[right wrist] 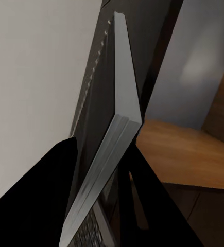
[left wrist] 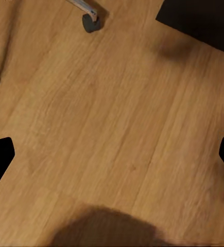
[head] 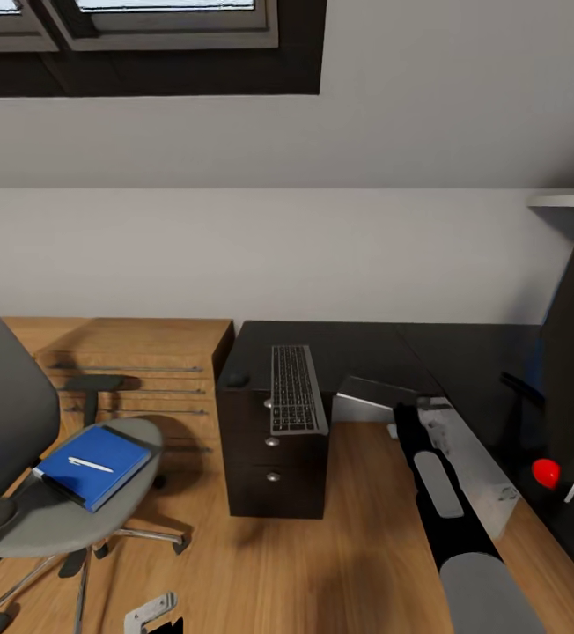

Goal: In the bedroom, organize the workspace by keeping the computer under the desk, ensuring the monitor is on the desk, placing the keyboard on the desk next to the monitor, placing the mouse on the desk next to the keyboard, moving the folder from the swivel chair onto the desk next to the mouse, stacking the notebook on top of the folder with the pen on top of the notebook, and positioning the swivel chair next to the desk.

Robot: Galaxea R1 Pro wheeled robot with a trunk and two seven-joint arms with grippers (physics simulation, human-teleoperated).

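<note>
We are in an attic bedroom set up as a home office: a sloped pale ceiling with a skylight hangs over a light wood floor. A black desk with knobbed drawers carries a keyboard, and a grey swivel chair stands beside a wooden chest.

Blue folder, white pen, black desk.
</note>
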